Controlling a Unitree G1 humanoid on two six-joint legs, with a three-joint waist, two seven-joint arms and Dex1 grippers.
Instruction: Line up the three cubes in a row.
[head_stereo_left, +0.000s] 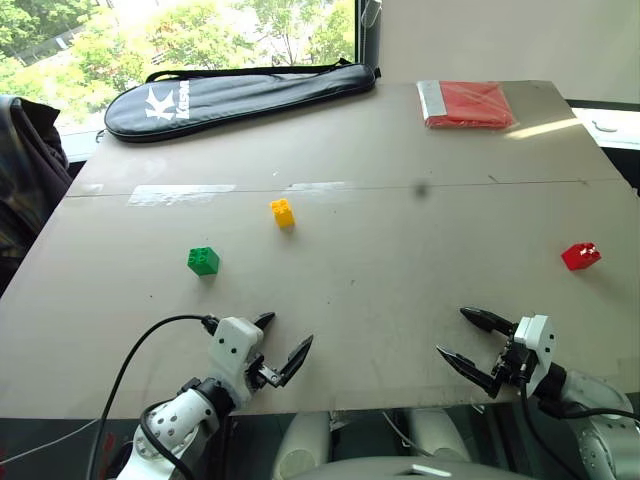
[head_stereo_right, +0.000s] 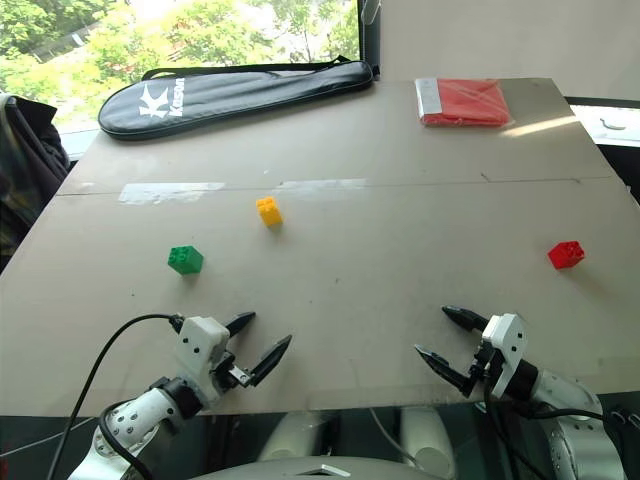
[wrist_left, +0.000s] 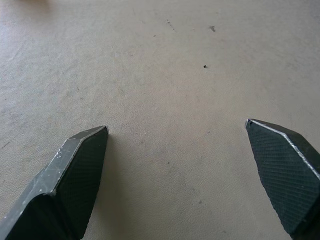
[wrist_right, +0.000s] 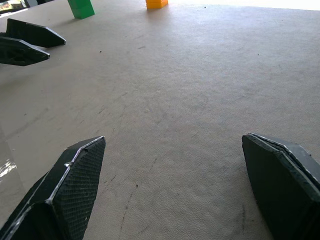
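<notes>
Your worktop (head_stereo_left: 400, 300) is a flat matte grey-beige board with a faintly pebbled, scuffed surface and a thin seam running across it beyond the yellow block. Three small glossy plastic blocks with studded tops sit scattered on it, well apart. The yellow cube (head_stereo_left: 283, 213) is near the middle, turned slightly off square to the board edge. The green cube (head_stereo_left: 203, 261) lies nearer you and to its left, also turned a little askew. The red cube (head_stereo_left: 581, 256) sits far off on the right side, its long side running roughly across your view. Your left pincer (head_stereo_left: 280, 346) hangs over the near edge, its black cross-hatched, wedge-tipped fingers (wrist_left: 80, 165) spread wide, nothing between them. Your right pincer (head_stereo_left: 466, 337) does likewise at the near right, wide apart and empty. At the far edge lie a long black zipped fabric racket case (head_stereo_left: 240, 95) and a flat crinkled red packet (head_stereo_left: 465, 103).
</notes>
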